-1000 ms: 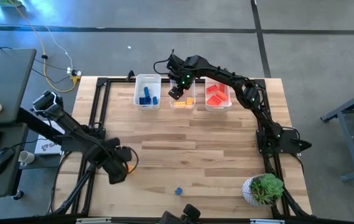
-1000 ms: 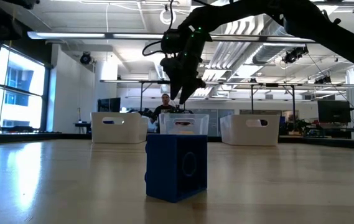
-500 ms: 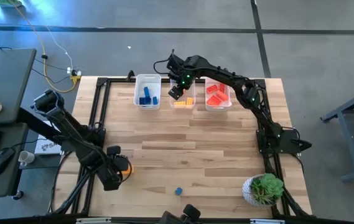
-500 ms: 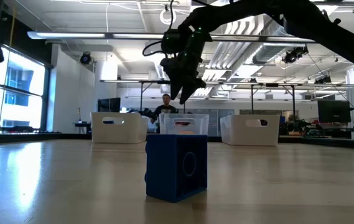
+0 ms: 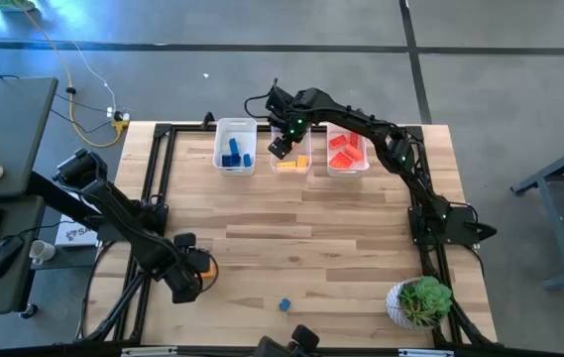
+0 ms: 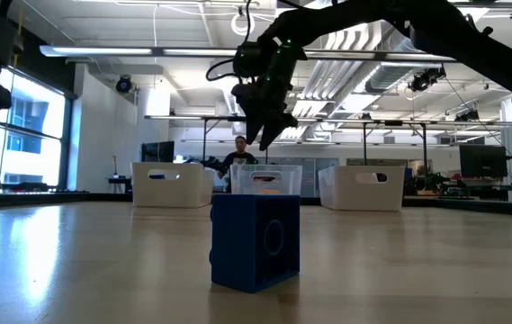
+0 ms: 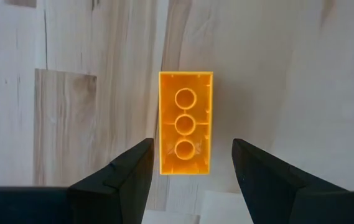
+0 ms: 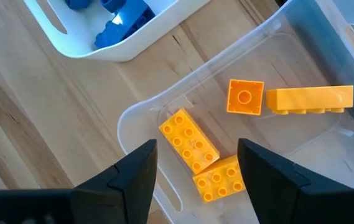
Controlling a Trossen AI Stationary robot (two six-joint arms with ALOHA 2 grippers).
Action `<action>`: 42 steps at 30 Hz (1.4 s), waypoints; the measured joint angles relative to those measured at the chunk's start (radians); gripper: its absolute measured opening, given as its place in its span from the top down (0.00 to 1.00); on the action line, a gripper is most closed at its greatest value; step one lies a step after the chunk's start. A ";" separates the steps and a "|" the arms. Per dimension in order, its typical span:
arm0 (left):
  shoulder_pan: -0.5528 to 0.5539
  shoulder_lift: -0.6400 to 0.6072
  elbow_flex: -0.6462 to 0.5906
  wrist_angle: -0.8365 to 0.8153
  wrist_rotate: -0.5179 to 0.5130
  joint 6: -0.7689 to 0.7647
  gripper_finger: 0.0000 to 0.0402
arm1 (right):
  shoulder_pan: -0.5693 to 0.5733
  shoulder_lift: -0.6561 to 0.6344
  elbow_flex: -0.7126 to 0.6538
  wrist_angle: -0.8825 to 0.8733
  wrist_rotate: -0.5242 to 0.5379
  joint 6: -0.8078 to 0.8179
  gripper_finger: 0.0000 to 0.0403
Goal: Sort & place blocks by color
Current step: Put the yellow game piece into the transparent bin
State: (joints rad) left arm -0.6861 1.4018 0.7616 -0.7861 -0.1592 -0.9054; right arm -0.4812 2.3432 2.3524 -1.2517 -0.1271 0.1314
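Little writing is legible. The left gripper (image 7: 189, 165), fingers half open, hovers over an orange-yellow plastic brick (image 7: 185, 122) lying hollow-side up on the wooden table (image 7: 288, 74).

The right gripper (image 8: 195, 168), also open and empty, hangs above the clear middle bin (image 8: 301, 56) of yellow bricks (image 8: 189, 140).

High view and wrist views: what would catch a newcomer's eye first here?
Three bins along the far edge hold sorted bricks: blue bin, orange bin, red bin. The right gripper hangs open over the orange bin. Near the front-left, the left gripper is open around an upside-down orange brick; a blue brick lies loose.
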 joint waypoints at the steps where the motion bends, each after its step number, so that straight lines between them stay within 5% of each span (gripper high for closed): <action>1: 0.002 0.007 0.000 0.000 0.005 0.000 0.49 | 0.000 0.000 0.000 0.001 0.000 0.000 0.48; 28: 0.102 0.158 0.000 0.045 0.073 0.071 0.50 | 0.000 0.000 0.000 0.007 0.000 0.001 0.48; 37: 0.130 0.156 0.001 0.055 0.104 0.124 0.73 | 0.000 0.000 0.004 -0.017 -0.121 0.016 0.48; 42: 0.130 0.154 0.001 0.059 0.105 0.119 0.73 | 0.003 0.000 0.004 -0.047 -0.195 0.026 0.48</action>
State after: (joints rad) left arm -0.5564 1.5560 0.7627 -0.7273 -0.0539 -0.7862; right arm -0.4784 2.3432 2.3562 -1.2987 -0.3224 0.1573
